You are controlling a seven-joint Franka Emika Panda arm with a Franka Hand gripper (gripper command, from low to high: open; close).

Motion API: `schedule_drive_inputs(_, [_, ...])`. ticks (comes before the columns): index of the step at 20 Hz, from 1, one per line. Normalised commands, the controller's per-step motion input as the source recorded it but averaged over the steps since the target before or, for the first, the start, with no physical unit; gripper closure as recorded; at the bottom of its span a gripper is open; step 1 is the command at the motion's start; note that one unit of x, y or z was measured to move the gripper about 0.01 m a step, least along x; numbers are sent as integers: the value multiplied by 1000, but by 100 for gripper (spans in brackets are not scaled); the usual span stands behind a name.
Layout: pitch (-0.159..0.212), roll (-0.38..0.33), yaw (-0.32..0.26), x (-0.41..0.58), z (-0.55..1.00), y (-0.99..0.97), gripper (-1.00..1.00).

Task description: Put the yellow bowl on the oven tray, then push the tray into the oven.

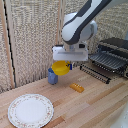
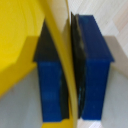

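In the exterior view the grabber (image 1: 65,64) hung in the middle of the frame, above the wooden table (image 1: 95,107), with the yellow dish (image 1: 60,68) held just under the white boxy wrist and clear of the tabletop. The wrist view showed why: the blue fingers (image 2: 92,70) were closed on the dish's thin rim (image 2: 64,65), one finger on each side of the wall (the rest of the bowl filled the upper left of that picture). A blue cup (image 1: 51,75) stood on the table just behind and below the dish. The orange-yellow oblong piece (image 1: 77,88) lay a little right of centre. The white patterned plate (image 1: 30,110) sat at the lower left. At the right edge, the oven (image 1: 118,44) stood with its door dropped, and the baking sheet (image 1: 109,61) rested in front of its opening, well apart from the dish.
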Motion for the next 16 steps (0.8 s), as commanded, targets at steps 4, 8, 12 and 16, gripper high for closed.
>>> schedule_drive_inputs(4, [4, -19, -231, 348, 681, -354, 100])
schedule_drive_inputs(8, [7, 4, -164, 120, 592, -699, 100])
schedule_drive_inputs(12, [18, 18, -103, 8, 551, -891, 100])
schedule_drive_inputs(16, [0, 5, -138, 16, 391, -808, 100])
